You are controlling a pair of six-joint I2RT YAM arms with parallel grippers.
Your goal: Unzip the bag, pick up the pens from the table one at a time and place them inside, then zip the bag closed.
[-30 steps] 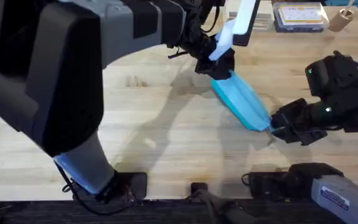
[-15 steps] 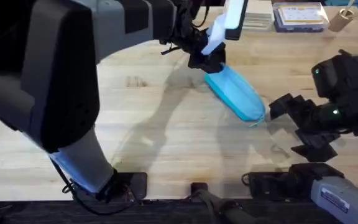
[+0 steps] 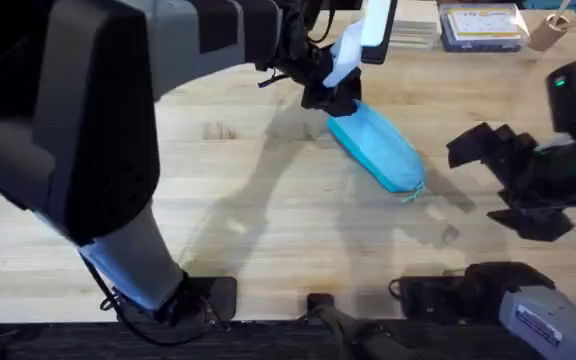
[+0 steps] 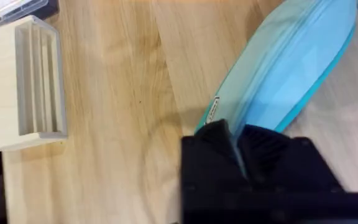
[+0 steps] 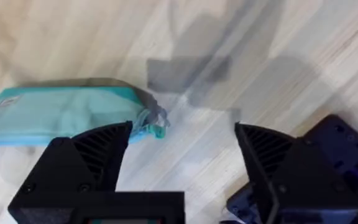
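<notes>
The light blue bag lies slanted on the wooden table, zipper closed along its length. Its teal pull tab hangs at the near end. My left gripper is shut on the bag's far end, and in the left wrist view the black fingers pinch the fabric of the bag. My right gripper hovers open to the right of the pull tab, apart from it. In the right wrist view the bag and tab lie ahead of the spread right gripper. The pens are out of view.
A slotted wooden rack stands near the bag's far end. Flat boxes and a small roll sit along the table's back edge. The left arm's large grey body covers the table's left side.
My right gripper let go of the bag's near end, opened and drew back to the right. The bag and my left gripper shifted slightly left.
</notes>
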